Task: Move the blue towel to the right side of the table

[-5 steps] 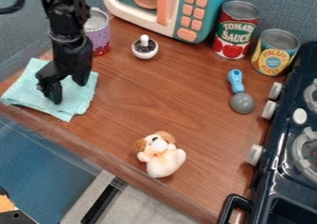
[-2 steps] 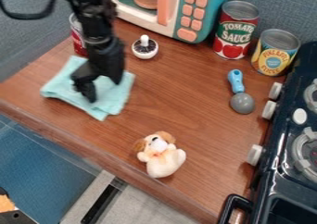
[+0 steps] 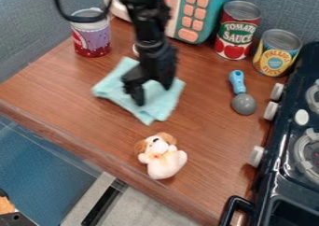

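While the black two-finger gripper [image 3: 152, 92] hangs over one light-blue cloth towel [image 3: 113, 85] left of the wooden table's [image 3: 205, 122] centre, its jaws stand apart; whether they pinch cloth, I cannot tell. One tan-and-white plush dog [image 3: 164, 162] sits just below; one blue-handled grey ladle [image 3: 242, 93] lies rightward, before one black toy stove [image 3: 274, 173], cut off. Three metal cans [image 3: 239, 31] stand behind. The arm partly hides one teal-and-white toy microwave [image 3: 209, 10], also cut off.
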You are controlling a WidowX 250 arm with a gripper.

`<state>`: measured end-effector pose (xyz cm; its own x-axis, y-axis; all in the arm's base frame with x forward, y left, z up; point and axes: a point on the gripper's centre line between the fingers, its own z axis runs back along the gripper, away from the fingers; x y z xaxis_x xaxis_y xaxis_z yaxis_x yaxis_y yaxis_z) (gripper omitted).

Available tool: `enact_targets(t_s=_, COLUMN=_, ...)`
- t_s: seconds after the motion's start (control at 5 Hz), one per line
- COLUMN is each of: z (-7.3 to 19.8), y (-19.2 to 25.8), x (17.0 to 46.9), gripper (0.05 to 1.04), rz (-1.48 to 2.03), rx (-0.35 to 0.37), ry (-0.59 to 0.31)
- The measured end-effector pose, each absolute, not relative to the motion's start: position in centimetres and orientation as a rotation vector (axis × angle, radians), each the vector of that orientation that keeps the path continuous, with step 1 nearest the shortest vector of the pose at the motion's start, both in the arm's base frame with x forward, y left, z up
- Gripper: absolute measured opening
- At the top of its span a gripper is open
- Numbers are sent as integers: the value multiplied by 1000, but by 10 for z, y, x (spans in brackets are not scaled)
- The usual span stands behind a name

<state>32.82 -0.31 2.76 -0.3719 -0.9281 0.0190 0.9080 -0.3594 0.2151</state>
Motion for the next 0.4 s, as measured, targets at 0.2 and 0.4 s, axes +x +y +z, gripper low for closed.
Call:
enact_targets(t_s=0.2, z=30, y=-47, x=340, gripper=1000, rz=-2068, rx=108, ry=-249)
enact_targets(t_s=0.4, z=32, y=-87, x=335, gripper=999, rz=-2186, rx=115, ry=-234)
